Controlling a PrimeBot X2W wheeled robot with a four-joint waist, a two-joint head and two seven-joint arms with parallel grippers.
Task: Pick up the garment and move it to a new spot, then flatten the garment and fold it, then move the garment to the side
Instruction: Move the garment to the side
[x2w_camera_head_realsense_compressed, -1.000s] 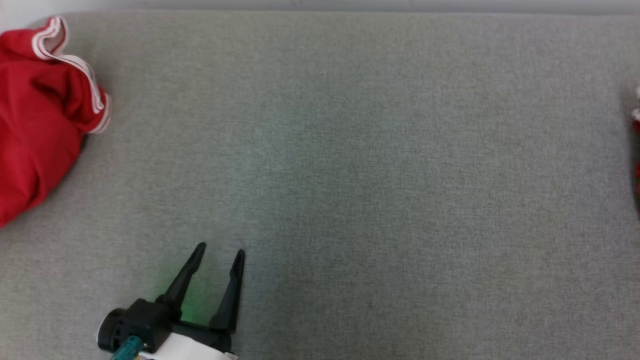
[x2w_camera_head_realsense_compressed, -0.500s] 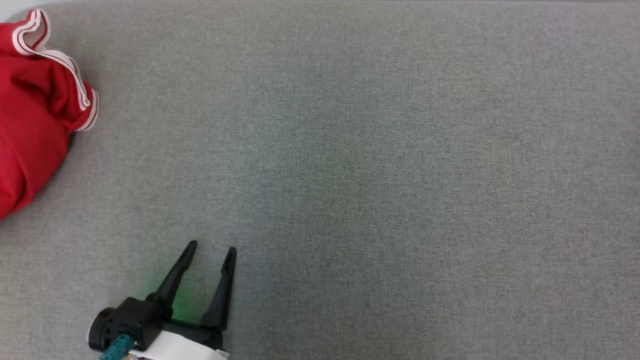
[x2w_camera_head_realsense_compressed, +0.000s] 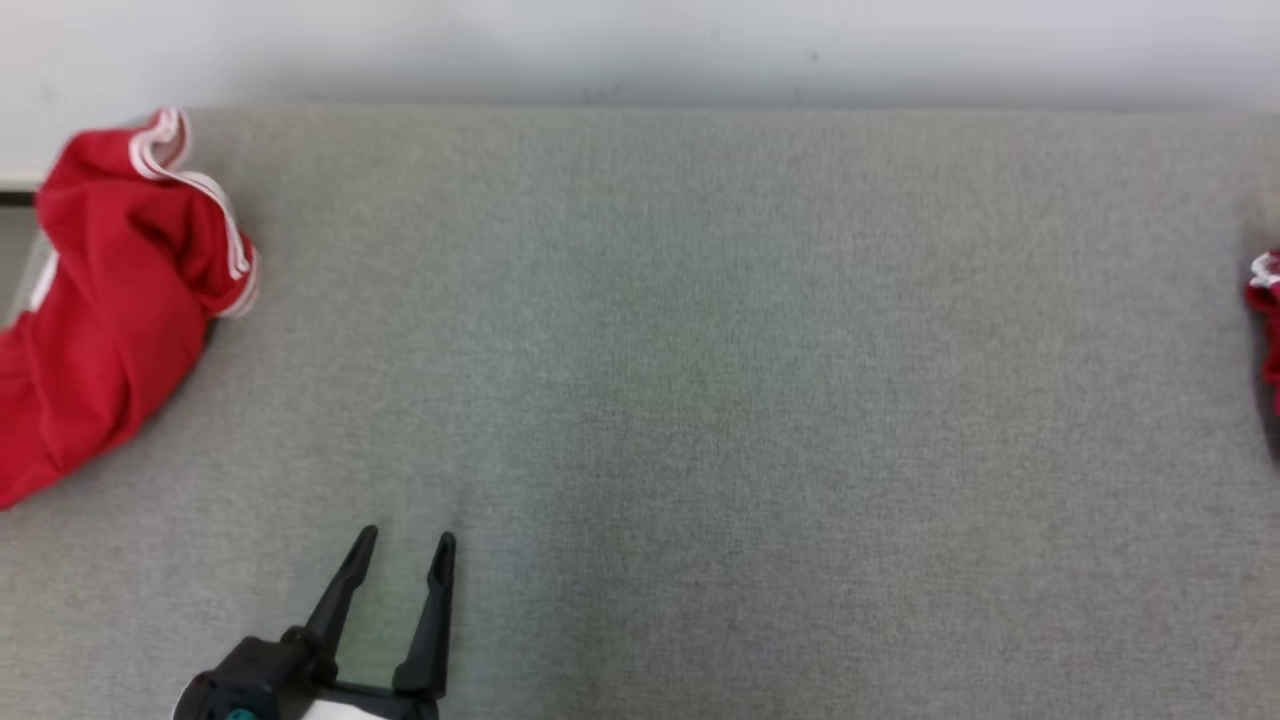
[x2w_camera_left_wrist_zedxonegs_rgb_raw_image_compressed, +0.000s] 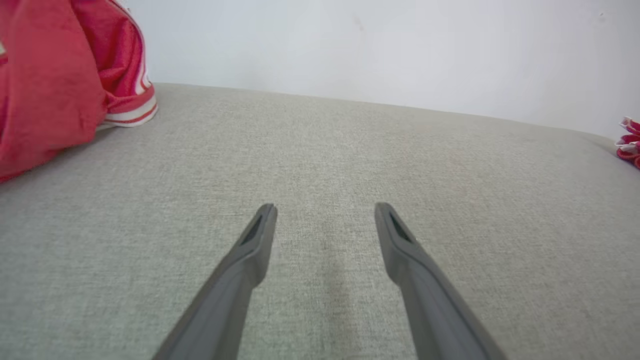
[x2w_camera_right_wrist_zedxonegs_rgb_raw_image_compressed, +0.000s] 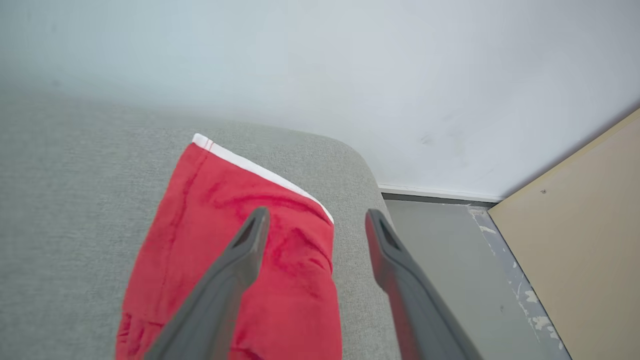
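Note:
A folded red garment (x2w_camera_right_wrist_zedxonegs_rgb_raw_image_compressed: 210, 200) with a white hem lies flat at the right end of the grey fabric surface (x2w_camera_head_realsense_compressed: 700, 350); a sliver of it (x2w_camera_head_realsense_compressed: 1268, 310) shows at the head view's right edge. My right gripper (x2w_camera_right_wrist_zedxonegs_rgb_raw_image_compressed: 316, 214) hovers just above it, open, with nothing between its fingers. My left gripper (x2w_camera_head_realsense_compressed: 406, 537) is open and empty over bare fabric at the lower left, seen too in its own wrist view (x2w_camera_left_wrist_zedxonegs_rgb_raw_image_compressed: 326, 207). A second red garment (x2w_camera_head_realsense_compressed: 110, 300) with white stripes lies crumpled at the far left end, well away from both grippers.
A pale wall (x2w_camera_head_realsense_compressed: 640, 40) runs behind the surface. Past its rounded right end are a grey floor (x2w_camera_right_wrist_zedxonegs_rgb_raw_image_compressed: 450, 260) and a beige panel (x2w_camera_right_wrist_zedxonegs_rgb_raw_image_compressed: 575, 240). The crumpled garment (x2w_camera_left_wrist_zedxonegs_rgb_raw_image_compressed: 50, 75) hangs partly over the left edge. Bare fabric stretches across the middle.
The head camera has tilted up, bringing the back wall and the right-edge garment into the picture. The left gripper stays open and sits lower in the view. Neither garment has moved on the surface.

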